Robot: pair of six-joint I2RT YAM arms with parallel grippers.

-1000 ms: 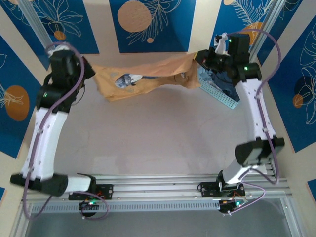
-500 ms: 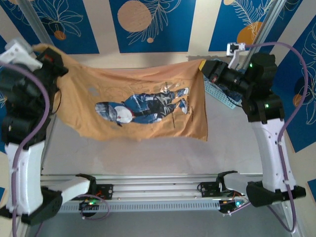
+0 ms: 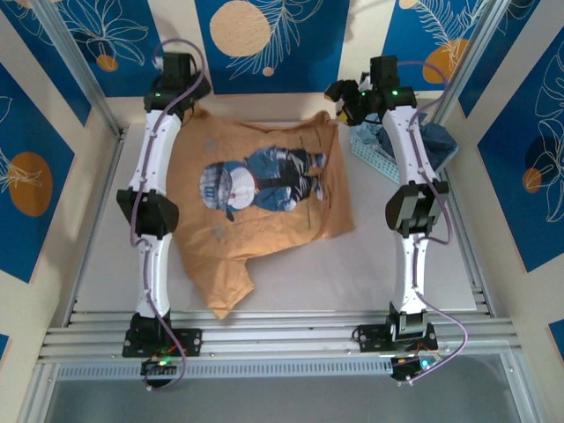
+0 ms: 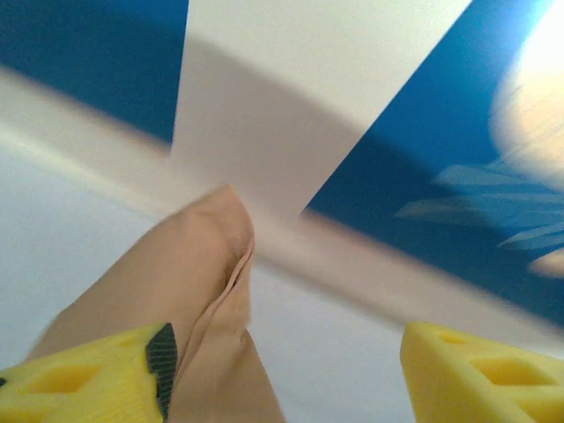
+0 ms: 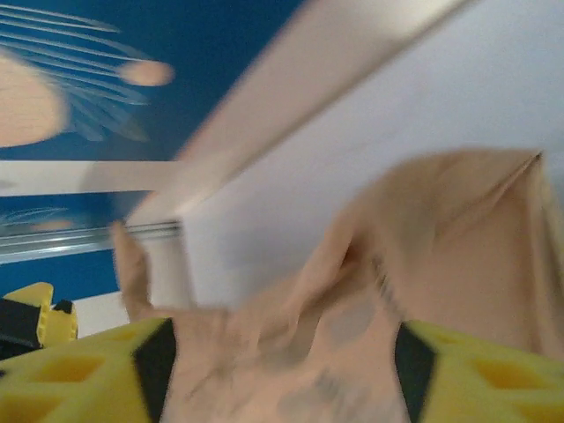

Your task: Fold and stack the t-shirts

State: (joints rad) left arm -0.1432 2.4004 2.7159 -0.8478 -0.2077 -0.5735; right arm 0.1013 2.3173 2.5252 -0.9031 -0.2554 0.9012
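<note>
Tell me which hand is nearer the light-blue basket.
Right. The right hand is at the shirt's far right corner, beside the basket; the left hand is at its far left corner.

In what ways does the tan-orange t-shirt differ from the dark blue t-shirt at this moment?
The tan-orange t-shirt lies spread out on the table; the dark blue t-shirt sits bunched in the light-blue basket at the far right. The tan-orange t-shirt shows a cartoon figure print, face up; the dark blue t-shirt shows no print from here. Neither one is neatly folded yet.
</note>
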